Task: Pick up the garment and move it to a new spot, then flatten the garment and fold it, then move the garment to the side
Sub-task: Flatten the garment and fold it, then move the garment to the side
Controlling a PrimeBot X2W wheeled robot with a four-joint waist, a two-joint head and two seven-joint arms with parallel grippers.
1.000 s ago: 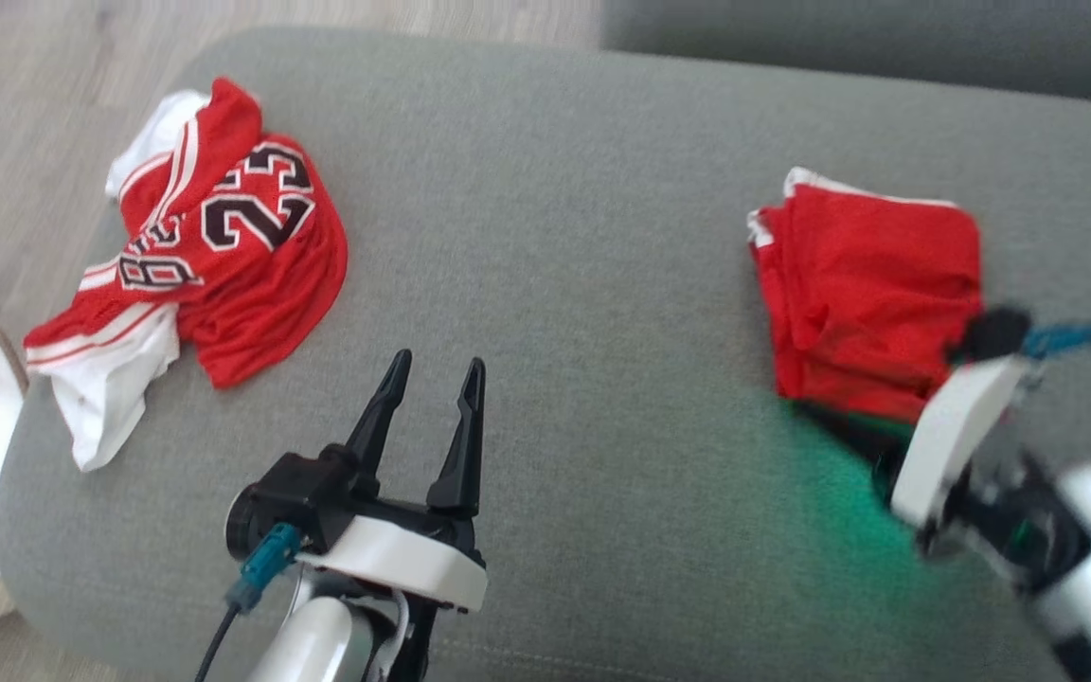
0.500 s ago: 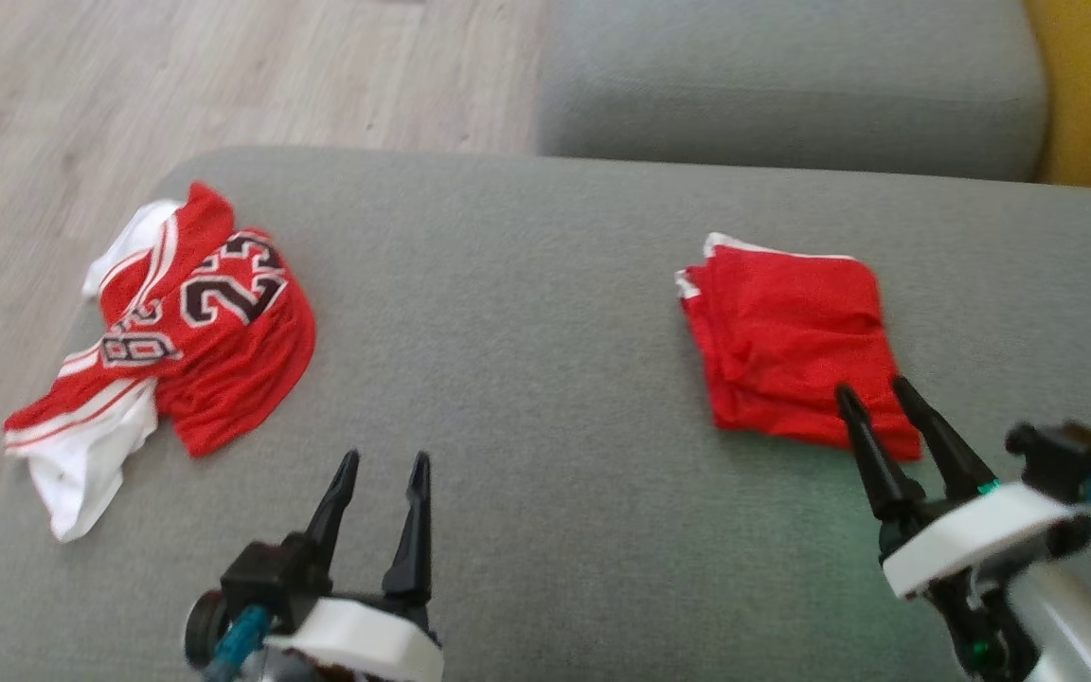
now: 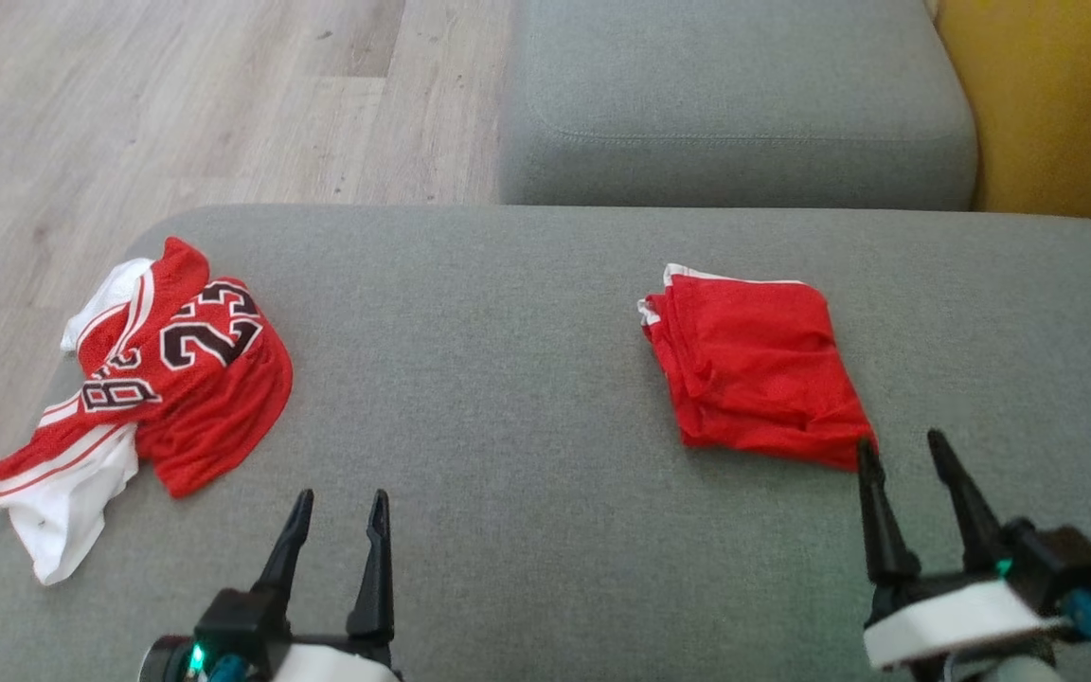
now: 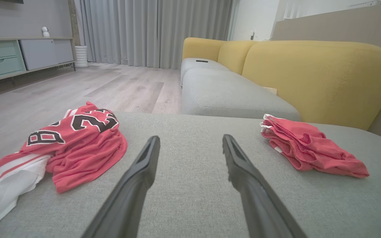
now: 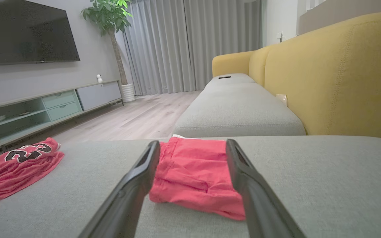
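My right end effector (image 3: 898, 453) is spread wide and holds nothing. It sits low over the grey seat (image 3: 527, 474), fingers pointing away from me. Its left tip is right at the near corner of the garment (image 3: 754, 369); I cannot tell whether it touches. Through my right wrist view the red cloth lies ahead, showing in the gap between the two fingers.

My left end effector (image 3: 341, 507) is spread too and also holds nothing. It is over bare seat, well apart from any cloth.

The garment lies on the right part of the seat, folded into a rough square of stacked layers, with white edging at its far left corner. A jersey (image 3: 176, 379) lies crumpled at the seat's left edge, red and white with a black 23, well apart from the garment.

Beyond the seat stands a second grey cushion (image 3: 735, 104). A yellow backrest (image 3: 1066, 104) is on the right and a wood floor (image 3: 176, 104) on the left. Farther off, my right wrist view shows curtains (image 5: 184, 46), a TV (image 5: 25, 31), a plant (image 5: 111, 16) and a low cabinet (image 5: 55, 102).
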